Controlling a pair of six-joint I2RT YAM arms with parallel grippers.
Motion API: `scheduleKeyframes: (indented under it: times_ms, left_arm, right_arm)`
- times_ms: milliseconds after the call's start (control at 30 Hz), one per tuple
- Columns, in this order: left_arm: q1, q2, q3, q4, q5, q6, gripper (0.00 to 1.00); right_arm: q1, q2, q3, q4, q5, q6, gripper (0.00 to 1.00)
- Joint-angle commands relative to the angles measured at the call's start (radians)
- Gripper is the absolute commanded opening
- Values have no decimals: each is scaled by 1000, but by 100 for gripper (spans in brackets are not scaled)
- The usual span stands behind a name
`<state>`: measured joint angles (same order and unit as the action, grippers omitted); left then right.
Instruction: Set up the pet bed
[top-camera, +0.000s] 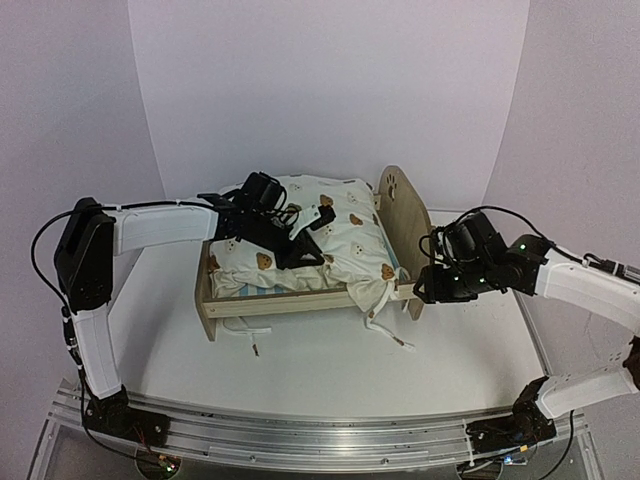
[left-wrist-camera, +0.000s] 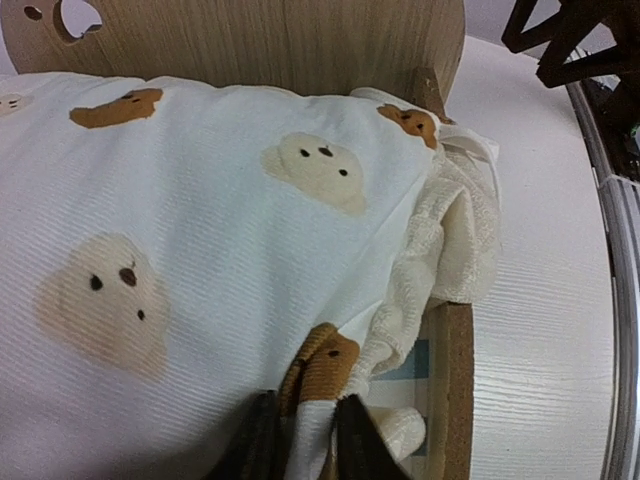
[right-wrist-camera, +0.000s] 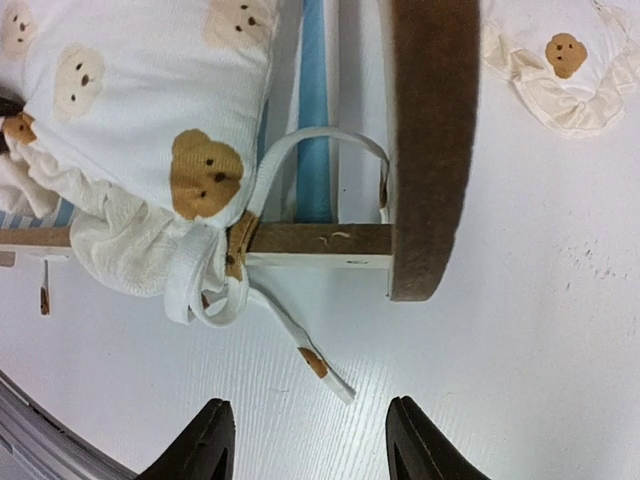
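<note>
The pet bed (top-camera: 290, 300) is a light-wood frame with a rounded end board (top-camera: 405, 210) at its right. The cream bear-print duvet (top-camera: 340, 215) lies bunched over it. My left gripper (top-camera: 305, 250) rests on the duvet near the front rail. Its jaws (left-wrist-camera: 307, 440) stand a little apart, with a fold of duvet (left-wrist-camera: 200, 200) and a brown bear patch between them. My right gripper (right-wrist-camera: 310, 450) hangs open over bare table by the end board (right-wrist-camera: 430, 150), holding nothing. A tie string (right-wrist-camera: 300, 345) lies just ahead of it. The blue-striped base (right-wrist-camera: 312, 120) shows beside the duvet. A pillow (right-wrist-camera: 560, 60) lies on the table beyond the end board.
More tie strings trail onto the white table at the bed's front left (top-camera: 245, 330) and front right (top-camera: 385, 330). A metal rail (top-camera: 300, 430) runs along the near edge. White backdrop walls close in the back and sides.
</note>
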<state>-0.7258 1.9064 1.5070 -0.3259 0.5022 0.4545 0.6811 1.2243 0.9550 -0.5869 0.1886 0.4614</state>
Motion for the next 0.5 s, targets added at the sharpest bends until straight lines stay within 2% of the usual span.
scheduleKeyframes:
  times_ms: [0, 33, 100, 267, 367, 467]
  left_arm:
    - [-2, -41, 105, -135, 92, 71, 48]
    - [-3, -55, 117, -155, 102, 91, 53]
    - [-8, -87, 118, -184, 123, 150, 56]
    - [-67, -139, 27, -227, 36, 206, 52]
    - [-103, -115, -20, -242, -20, 213, 56]
    - [-115, -53, 0, -265, -60, 216, 63]
  right_arm:
    - [-14, 35, 18, 28, 27, 23, 52]
    - [-14, 42, 20, 29, 14, 18, 52]
    - [-14, 46, 7, 32, -18, 15, 52]
    - [-14, 2, -98, 64, -47, 52, 50]
    - [-14, -21, -173, 117, -57, 87, 50]
    - [-14, -17, -217, 185, -85, 108, 49]
